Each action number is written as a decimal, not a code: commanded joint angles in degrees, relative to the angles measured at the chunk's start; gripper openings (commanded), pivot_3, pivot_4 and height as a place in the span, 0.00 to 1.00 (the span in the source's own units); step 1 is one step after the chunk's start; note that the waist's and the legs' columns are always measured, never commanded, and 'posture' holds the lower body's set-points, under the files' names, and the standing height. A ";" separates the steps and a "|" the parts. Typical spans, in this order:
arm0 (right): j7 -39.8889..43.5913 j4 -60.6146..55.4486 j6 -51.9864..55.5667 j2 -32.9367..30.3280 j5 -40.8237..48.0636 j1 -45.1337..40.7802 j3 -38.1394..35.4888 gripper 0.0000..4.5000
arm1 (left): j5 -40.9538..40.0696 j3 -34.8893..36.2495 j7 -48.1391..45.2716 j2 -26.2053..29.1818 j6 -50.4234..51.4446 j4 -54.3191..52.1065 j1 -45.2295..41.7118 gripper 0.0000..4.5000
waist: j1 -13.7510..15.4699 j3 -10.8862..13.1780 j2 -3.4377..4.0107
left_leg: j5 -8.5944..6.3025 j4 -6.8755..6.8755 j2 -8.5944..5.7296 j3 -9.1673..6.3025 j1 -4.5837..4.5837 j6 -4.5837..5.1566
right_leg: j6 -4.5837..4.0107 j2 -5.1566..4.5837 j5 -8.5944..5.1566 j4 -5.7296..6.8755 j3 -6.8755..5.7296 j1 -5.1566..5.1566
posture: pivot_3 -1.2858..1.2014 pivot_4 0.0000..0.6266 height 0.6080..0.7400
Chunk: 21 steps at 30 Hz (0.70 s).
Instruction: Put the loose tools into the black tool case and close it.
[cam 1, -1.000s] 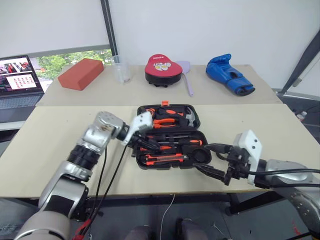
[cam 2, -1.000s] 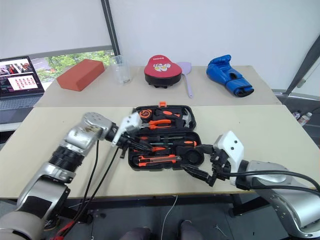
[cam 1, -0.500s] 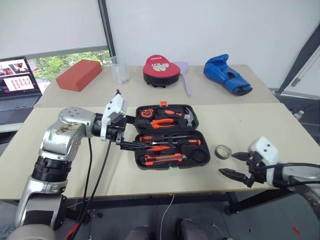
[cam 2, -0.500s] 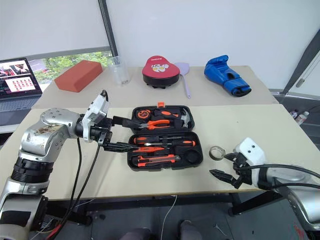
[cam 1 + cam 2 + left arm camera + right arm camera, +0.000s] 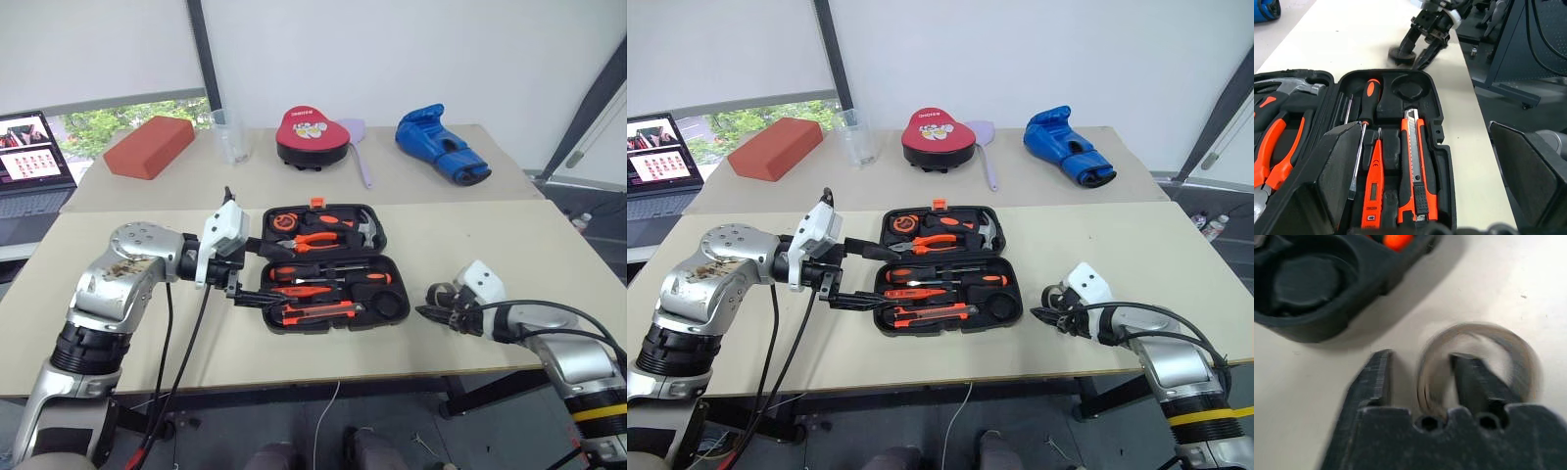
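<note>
My right claw (image 5: 1420, 382) is closing on the tape roll's (image 5: 1476, 367) wall, just beside the black tool case (image 5: 387, 311). Left claw (image 5: 854, 274) gapes. Next: lift it into the round slot (image 5: 1408, 90).

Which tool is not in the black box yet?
The small tape roll. It lies on the table beside the black tool case, at the right claw; the other tools sit in their slots.

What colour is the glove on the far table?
Blue glove, clearest in the left eye view.
</note>
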 commanded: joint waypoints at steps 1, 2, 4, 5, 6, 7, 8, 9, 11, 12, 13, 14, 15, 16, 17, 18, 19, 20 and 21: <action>2.69 -4.27 0.38 -1.81 1.95 0.47 -3.30 0.05 | -0.75 -0.37 -0.94 1.36 -0.91 -1.71 0.33 1.00 | 0.02 0.01 0.02 | 0.00 0.00 0.00 0.00 0.00 0.00 | 0.00 0.00 0.00 0.00 0.00 0.00 | 0.52 0.24 1.00; 3.34 -5.50 1.15 -2.31 2.74 0.51 -4.12 0.01 | -0.85 -0.51 -1.25 1.62 -0.94 -1.75 0.61 1.00 | 0.02 0.01 0.02 | 0.00 -0.01 0.00 0.00 0.00 0.00 | 0.00 0.00 0.00 0.00 0.00 0.00 | 0.52 0.24 1.00; 5.10 -9.13 3.63 -3.21 5.97 0.01 -6.17 0.00 | -0.86 -0.87 -1.94 2.11 -1.32 -1.84 1.19 1.00 | 0.01 0.02 0.04 | 0.00 -0.01 0.00 0.00 -0.01 0.00 | 0.00 0.00 0.00 0.00 0.00 -0.01 | 0.52 0.24 1.00; 6.12 -11.99 5.71 -3.44 8.72 -0.35 -7.26 0.00 | -0.70 -1.18 -2.33 2.30 -1.67 -1.87 1.42 1.00 | 0.01 0.03 0.05 | 0.00 -0.01 0.00 0.00 -0.01 0.00 | 0.00 0.00 0.00 -0.01 0.01 -0.01 | 0.52 0.24 1.00; 6.82 -14.56 7.79 -3.59 11.10 -0.67 -7.91 0.00 | -0.54 -1.46 -2.63 2.42 -2.04 -1.83 1.55 1.00 | 0.02 0.03 0.05 | 0.00 -0.01 0.00 0.00 -0.01 0.00 | 0.00 0.00 0.00 -0.01 0.01 -0.01 | 0.52 0.24 1.00; 7.17 -17.16 9.54 -3.70 12.66 -0.97 -7.87 0.00 | -0.35 -1.75 -2.80 2.38 -2.43 -1.76 1.58 1.00 | 0.02 0.03 0.05 | 0.00 -0.01 0.01 0.00 -0.01 0.00 | 0.00 0.00 0.00 -0.01 0.01 -0.01 | 0.52 0.24 1.00; 7.03 -19.09 10.65 -3.71 13.23 -1.24 -7.47 0.00 | -0.20 -1.95 -2.82 2.23 -2.73 -1.69 1.53 1.00 | -0.02 0.03 0.05 | 0.00 -0.01 0.02 -0.01 -0.01 0.00 | 0.00 0.01 0.00 -0.01 0.00 -0.01 | 0.52 0.24 1.00; 5.98 -20.36 11.88 -3.58 12.68 -1.74 -6.36 0.00 | -0.09 -2.17 -2.68 2.00 -2.86 -1.56 1.36 1.00 | -0.02 0.03 0.05 | 0.00 -0.02 0.04 -0.01 -0.01 0.00 | 0.00 0.02 0.00 -0.02 0.00 -0.01 | 0.52 0.24 1.00; 4.35 -21.87 12.69 -3.30 10.62 -2.36 -3.80 0.00 | -0.12 -2.50 -2.45 1.78 -3.11 -1.39 1.12 1.00 | 0.02 0.03 0.05 | -0.01 -0.01 0.04 -0.01 -0.02 0.00 | 0.00 0.01 0.00 -0.03 0.01 0.00 | 0.52 0.24 1.00; 3.88 -22.31 12.95 -3.09 9.89 -2.56 -2.68 0.00 | -0.17 -2.59 -2.41 1.76 -3.23 -1.33 1.05 1.00 | 0.02 0.03 0.05 | -0.01 -0.01 0.04 -0.01 -0.02 0.00 | 0.00 0.01 0.00 -0.03 0.01 0.00 | 0.52 0.24 1.00; 3.36 -22.44 13.14 -2.68 9.21 -2.79 -1.56 0.00 | -0.19 -2.65 -2.44 1.79 -3.41 -1.28 1.01 1.00 | 0.10 0.03 0.05 | -0.01 -0.01 0.03 -0.01 -0.02 0.00 | 0.00 0.01 0.00 -0.03 0.01 0.00 | 0.52 0.24 1.00; 2.86 -22.32 13.31 -2.28 8.60 -3.00 -0.61 0.00 | -0.16 -2.72 -2.44 1.79 -3.59 -1.23 1.01 1.00 | 0.19 0.03 0.05 | -0.01 -0.01 0.03 -0.01 -0.03 0.00 | 0.00 0.00 0.00 -0.03 0.00 0.00 | 0.52 0.24 1.00; 2.42 -22.04 13.42 -1.77 8.09 -3.20 0.28 0.00 | -0.10 -2.79 -2.47 1.83 -3.76 -1.11 0.95 1.00 | 0.22 0.03 0.05 | -0.01 -0.01 0.03 -0.01 -0.04 0.00 | 0.00 0.00 0.00 -0.03 -0.01 0.00 | 0.52 0.24 1.00; 2.12 -21.83 13.69 -1.37 7.76 -3.36 1.01 0.00 | -0.04 -2.84 -2.51 1.87 -3.90 -0.96 0.88 1.00 | 0.21 0.03 0.05 | -0.01 -0.01 0.02 -0.01 -0.04 0.00 | 0.00 -0.01 0.00 -0.03 0.00 0.00 | 0.52 0.24 1.00; 1.85 -21.65 13.89 -0.88 7.42 -3.53 1.73 0.00 | 0.03 -2.86 -2.56 1.92 -4.08 -0.75 0.77 1.00 | 0.18 0.03 0.05 | -0.01 -0.01 0.01 -0.01 -0.04 0.00 | 0.00 -0.01 0.00 -0.03 0.00 -0.01 | 0.52 0.24 1.00; 1.63 -21.52 13.97 -0.42 7.05 -3.69 2.36 0.00 | 0.08 -2.88 -2.60 1.96 -4.21 -0.56 0.67 1.00 | 0.15 0.03 0.05 | -0.01 -0.01 0.01 -0.01 -0.04 0.01 | 0.00 -0.01 0.00 -0.03 0.00 -0.02 | 0.52 0.24 1.00; 1.41 -21.32 14.08 0.10 6.72 -3.87 3.02 0.09 | 0.16 -2.89 -2.58 1.97 -4.37 -0.39 0.60 1.00 | 0.11 0.03 0.05 | -0.01 -0.01 0.01 -0.01 -0.04 0.01 | 0.00 -0.01 0.00 -0.03 -0.01 -0.02 | 0.52 0.24 1.00; 1.20 -21.06 14.48 0.50 6.50 -4.04 3.60 0.18 | 0.26 -2.91 -2.49 1.95 -4.53 -0.23 0.54 1.00 | 0.06 0.03 0.05 | -0.01 -0.01 0.01 -0.01 -0.04 0.01 | 0.00 -0.01 0.00 -0.03 -0.01 -0.03 | 0.52 0.24 1.00; 1.28 -20.69 14.22 0.67 5.93 -4.13 4.33 0.23 | 0.34 -2.94 -2.37 1.90 -4.64 -0.08 0.47 1.00 | 0.05 0.03 0.05 | -0.01 -0.01 0.01 -0.01 -0.03 0.00 | 0.00 0.00 0.00 -0.03 -0.01 -0.03 | 0.52 0.24 1.00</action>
